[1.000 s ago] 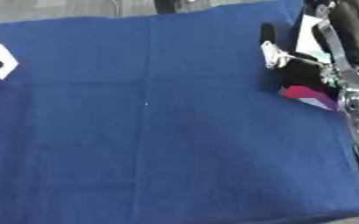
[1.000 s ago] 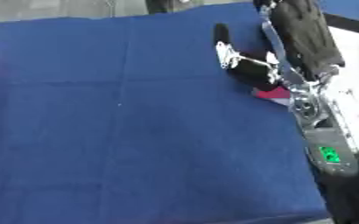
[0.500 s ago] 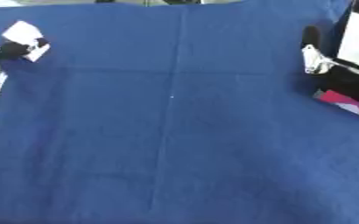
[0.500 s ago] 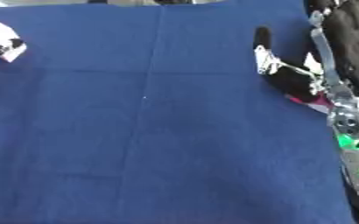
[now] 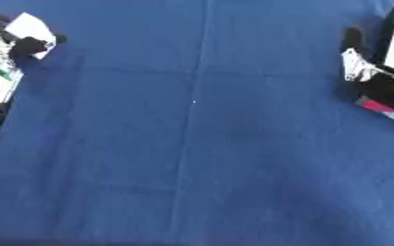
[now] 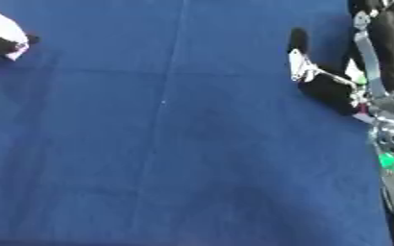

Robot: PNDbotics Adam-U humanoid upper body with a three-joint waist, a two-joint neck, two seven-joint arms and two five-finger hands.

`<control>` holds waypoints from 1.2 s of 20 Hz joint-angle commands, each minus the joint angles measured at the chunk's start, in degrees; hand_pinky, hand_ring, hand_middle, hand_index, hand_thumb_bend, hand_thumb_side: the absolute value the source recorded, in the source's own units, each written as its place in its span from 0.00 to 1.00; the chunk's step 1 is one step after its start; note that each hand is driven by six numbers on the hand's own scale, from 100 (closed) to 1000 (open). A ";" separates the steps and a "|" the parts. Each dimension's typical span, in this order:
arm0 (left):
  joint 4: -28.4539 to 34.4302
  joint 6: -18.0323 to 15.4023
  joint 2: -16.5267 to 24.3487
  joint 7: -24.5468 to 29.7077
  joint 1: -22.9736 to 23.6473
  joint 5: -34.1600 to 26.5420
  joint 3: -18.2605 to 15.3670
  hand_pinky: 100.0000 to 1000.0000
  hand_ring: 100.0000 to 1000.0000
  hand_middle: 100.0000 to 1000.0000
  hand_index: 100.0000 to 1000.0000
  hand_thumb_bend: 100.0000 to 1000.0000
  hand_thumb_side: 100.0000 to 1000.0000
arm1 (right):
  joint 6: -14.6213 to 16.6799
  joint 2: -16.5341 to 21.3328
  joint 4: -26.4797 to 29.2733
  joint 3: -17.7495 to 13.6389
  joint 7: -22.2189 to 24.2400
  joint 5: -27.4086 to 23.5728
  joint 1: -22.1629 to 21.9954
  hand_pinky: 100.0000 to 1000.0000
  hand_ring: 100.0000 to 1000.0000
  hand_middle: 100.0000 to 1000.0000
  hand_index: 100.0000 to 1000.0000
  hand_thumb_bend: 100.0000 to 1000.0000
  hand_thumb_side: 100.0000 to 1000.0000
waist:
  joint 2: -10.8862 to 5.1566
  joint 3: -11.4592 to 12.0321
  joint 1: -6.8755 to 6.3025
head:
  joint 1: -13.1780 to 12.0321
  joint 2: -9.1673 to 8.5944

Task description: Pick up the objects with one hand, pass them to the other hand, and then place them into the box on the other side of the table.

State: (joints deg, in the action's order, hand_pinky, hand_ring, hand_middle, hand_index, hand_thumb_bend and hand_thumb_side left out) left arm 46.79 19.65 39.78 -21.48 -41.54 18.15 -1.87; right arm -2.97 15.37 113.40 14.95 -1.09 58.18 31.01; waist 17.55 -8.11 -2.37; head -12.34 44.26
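Left hand (image 5: 7,45) showing at the upper left edge of the blue-covered counter (image 5: 200,144), dark fingers curling round a small white object (image 5: 30,28). The object is sitting at the top of that hand, above the fingers, partly wrapped by them. Judging from its flat, angular white faces it is likely light and thin-walled, perhaps card or folded paper; probably crushable, so best taken by its edges or opposite flat faces, not squeezed across the middle. Cannot tell its exact kind.

Right hand (image 6: 322,81) coming in at the upper right edge. A dark finger is pointing up, with something white and something dark lying against the palm side. Whether the fingers are closing on anything there, cannot tell. Below and just beside that hand, a small pink-red thing (image 5: 384,106) is lying on the cloth, partly hidden by the hand.

Containers: no box is showing clearly in either view. A pale upright strip sits at the far right edge above the right hand, but cannot say it is a box wall, and nothing of any contents is visible.

Both hands are well apart, with the whole bare width of cloth between them. Judgement: the handover is not yet done; the white object needs carrying toward the middle.
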 commanded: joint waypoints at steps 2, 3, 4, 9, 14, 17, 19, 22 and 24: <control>1.18 -0.73 1.02 -0.09 -1.21 0.00 0.22 0.66 0.53 0.55 0.73 1.00 0.33 | -0.23 0.05 1.19 -0.15 -0.05 0.24 0.70 0.60 0.89 0.77 1.00 0.00 0.22 | -0.21 -0.03 0.54 | 0.34 -0.14; 1.17 -0.83 0.96 -0.07 -1.22 0.03 0.23 0.66 0.53 0.55 0.73 1.00 0.33 | -0.22 0.05 1.19 -0.15 -0.02 0.22 0.69 0.60 0.89 0.77 1.00 0.00 0.22 | -0.21 -0.03 0.54 | 0.37 -0.14; 1.19 -0.96 0.83 0.04 -1.25 0.10 0.34 0.66 0.53 0.55 0.73 1.00 0.32 | -0.23 0.05 1.19 -0.15 0.01 0.22 0.69 0.60 0.89 0.77 1.00 0.00 0.22 | -0.21 -0.06 0.55 | 0.41 -0.14; 1.28 -1.44 0.29 0.74 -1.27 0.58 0.57 0.65 0.47 0.48 0.67 0.76 0.28 | 0.13 -0.19 1.19 -0.05 0.54 0.21 0.97 0.61 0.90 0.77 1.00 0.00 0.22 | -0.25 -0.02 0.49 | 0.56 -0.14; 1.97 -1.80 0.33 0.35 -0.96 -0.22 0.16 0.58 0.39 0.38 0.58 0.50 0.21 | 0.37 -0.14 1.19 -0.11 1.12 0.32 1.17 0.62 0.89 0.78 0.99 0.00 0.22 | -0.39 0.14 0.41 | 0.91 -0.14; 3.02 -1.89 0.47 -1.02 -0.45 -1.02 -0.07 0.53 0.33 0.32 0.53 0.34 0.22 | 0.54 0.10 1.19 -0.27 1.40 0.39 1.12 0.62 0.89 0.78 0.99 0.00 0.22 | -0.62 0.32 0.36 | 1.25 -0.14; 4.05 -1.90 0.52 -2.18 0.03 -1.52 -0.16 0.48 0.29 0.29 0.50 0.29 0.20 | 0.66 0.33 1.19 -0.36 1.61 0.41 1.00 0.62 0.89 0.78 0.99 0.00 0.22 | -0.86 0.48 0.34 | 1.54 -0.14; 5.90 -1.88 0.47 -3.70 0.92 -2.02 -0.23 0.43 0.24 0.23 0.45 0.26 0.16 | 0.81 0.75 1.19 -0.46 2.03 0.50 0.79 0.63 0.89 0.78 0.98 0.00 0.21 | -1.36 0.83 0.31 | 2.19 -0.14; 7.68 -1.97 0.29 -4.70 1.69 -2.44 -0.29 0.41 0.22 0.21 0.43 0.26 0.16 | 0.96 1.15 1.19 -0.50 2.18 0.53 0.63 0.64 0.88 0.78 0.98 0.00 0.21 | -1.88 1.18 0.33 | 3.14 -0.14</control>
State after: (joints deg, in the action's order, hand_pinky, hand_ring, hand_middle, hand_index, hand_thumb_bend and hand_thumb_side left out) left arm 52.71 17.72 38.67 -25.39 -39.28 16.15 -1.58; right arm -2.15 15.34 113.40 14.92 0.91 58.29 31.19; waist 17.48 -6.93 -2.37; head -9.66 44.26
